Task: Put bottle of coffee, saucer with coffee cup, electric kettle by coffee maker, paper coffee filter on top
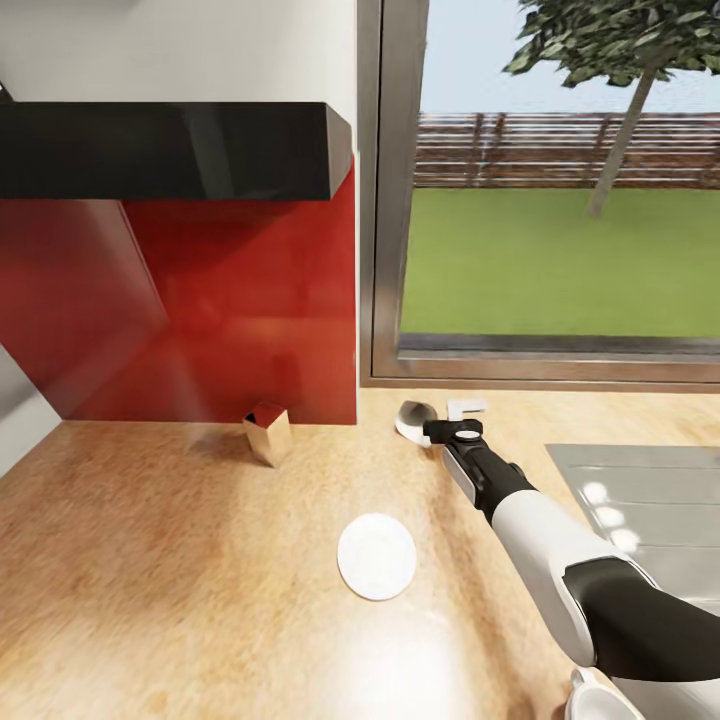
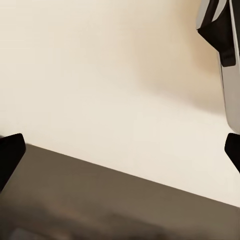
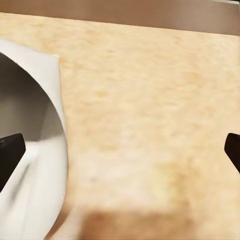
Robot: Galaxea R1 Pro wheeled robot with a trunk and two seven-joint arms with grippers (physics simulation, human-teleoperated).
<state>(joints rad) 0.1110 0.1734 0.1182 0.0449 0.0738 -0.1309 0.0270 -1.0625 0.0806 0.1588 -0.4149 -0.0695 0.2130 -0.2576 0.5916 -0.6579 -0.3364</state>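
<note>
Paper coffee filter beside open right claw (image 3: pixel 120 150); saucer (image 1: pixel 376 556) apart.

No text, label, brand or number can be read on anything here.

The saucer (image 1: pixel 376 556), flat, round and white, lies bare on the light speckled countertop (image 1: pixel 170 560), out in its open middle. The white paper coffee filter sits farther back near the window edge, tipped so its dark open mouth faces sideways; the right wrist view shows its thin curved rim (image 3: pixel 52 125) close up against the countertop (image 3: pixel 150 115).
</note>
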